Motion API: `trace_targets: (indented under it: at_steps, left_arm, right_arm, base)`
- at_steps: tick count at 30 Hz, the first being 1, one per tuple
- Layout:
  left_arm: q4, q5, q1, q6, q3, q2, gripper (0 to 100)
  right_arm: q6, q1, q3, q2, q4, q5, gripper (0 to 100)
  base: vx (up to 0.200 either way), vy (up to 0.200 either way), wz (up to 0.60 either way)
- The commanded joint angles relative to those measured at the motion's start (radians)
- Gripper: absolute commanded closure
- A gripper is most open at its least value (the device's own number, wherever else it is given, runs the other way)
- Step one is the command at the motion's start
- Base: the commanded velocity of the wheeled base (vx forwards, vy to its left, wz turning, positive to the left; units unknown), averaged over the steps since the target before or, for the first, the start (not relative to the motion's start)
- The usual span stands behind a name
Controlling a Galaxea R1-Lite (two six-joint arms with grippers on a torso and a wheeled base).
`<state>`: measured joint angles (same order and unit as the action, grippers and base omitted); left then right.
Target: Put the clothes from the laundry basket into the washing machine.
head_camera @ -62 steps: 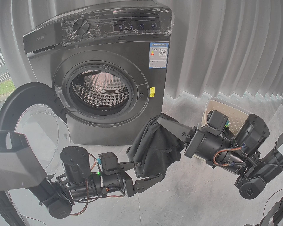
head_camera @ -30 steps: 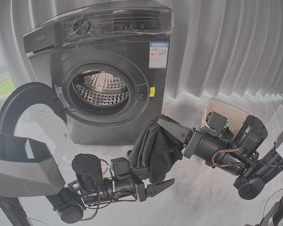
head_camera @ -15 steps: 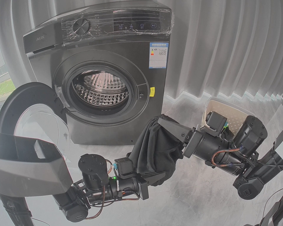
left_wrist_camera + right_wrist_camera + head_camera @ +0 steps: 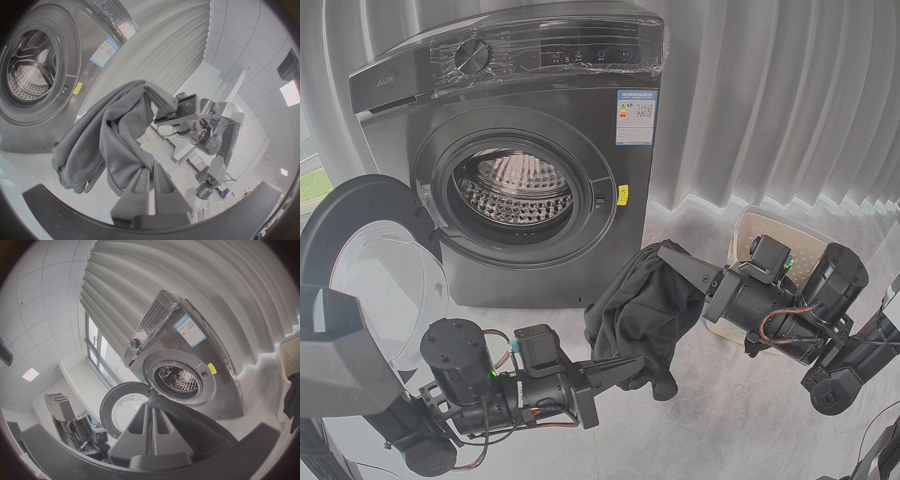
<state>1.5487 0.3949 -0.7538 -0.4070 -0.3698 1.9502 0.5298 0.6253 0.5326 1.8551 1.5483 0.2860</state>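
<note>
The dark garment (image 4: pixel 640 312) hangs in the air between the two tools. It is in front of the lower right corner of the washing machine (image 4: pixel 550 112), below and to the right of the drum opening (image 4: pixel 512 190). It is apart from the laundry basket (image 4: pixel 794 240), which stands behind the right arm. Risk one: the left wrist view shows that the left tool (image 4: pixel 634 361) has only a thin fold near the garment's lower edge. A pull away from the right tool (image 4: pixel 665 253) would likely draw that fold out of the pinch. Risk two: a loose tail hangs below both holds, close to the floor (image 4: pixel 706 431). Whether it touches cannot be told, but it is judged liable to drag, or to catch on the rim of the opening and stay outside the drum. Risk three: the open door (image 4: pixel 356 206) stands beside the left arm, and a swing toward the opening could strike it. Tool state: the left tool's fingers (image 4: pixel 139 186) are pressed nearly together, with cloth nipped at their tips. The right tool's fingers (image 4: pixel 140 427) are likewise closed on the top of the garment, which drapes over them. A further dark item (image 4: pixel 292 402) hangs over the basket's edge, so the task is judged unfinished.
</note>
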Motion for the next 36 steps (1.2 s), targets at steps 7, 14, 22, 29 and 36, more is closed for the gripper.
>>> trace_targets:
  at_steps: [7, 14, 22, 29, 36]
  left_arm:
    - [0.001, 0.002, -0.048, 0.008, 0.103, -0.205, 100]
    - [0.002, -0.002, -0.053, 0.002, 0.101, -0.28, 100]
    - [0.001, -0.004, -0.05, -0.001, 0.078, -0.313, 100]
    - [0.001, -0.019, -0.004, -0.001, 0.029, -0.315, 100]
    - [-0.001, -0.111, 0.004, -0.006, -0.032, -0.313, 100]
  right_arm:
    - [0.003, -0.004, -0.048, -0.001, 0.001, 0.005, 100]
    - [-0.002, 0.016, -0.105, -0.007, 0.001, 0.013, 100]
    - [0.001, 0.025, -0.117, -0.005, 0.001, 0.012, 0]
    - [-0.054, -0.004, -0.178, -0.01, 0.001, 0.004, 0]
    - [-0.243, -0.122, -0.189, -0.031, -0.001, 0.002, 0]
  base:
    - [0.0, 0.0, 0.0]
    - [0.0, 0.0, 0.0]
    - [0.0, 0.0, 0.0]
    - [0.0, 0.0, 0.0]
    - [0.0, 0.0, 0.0]
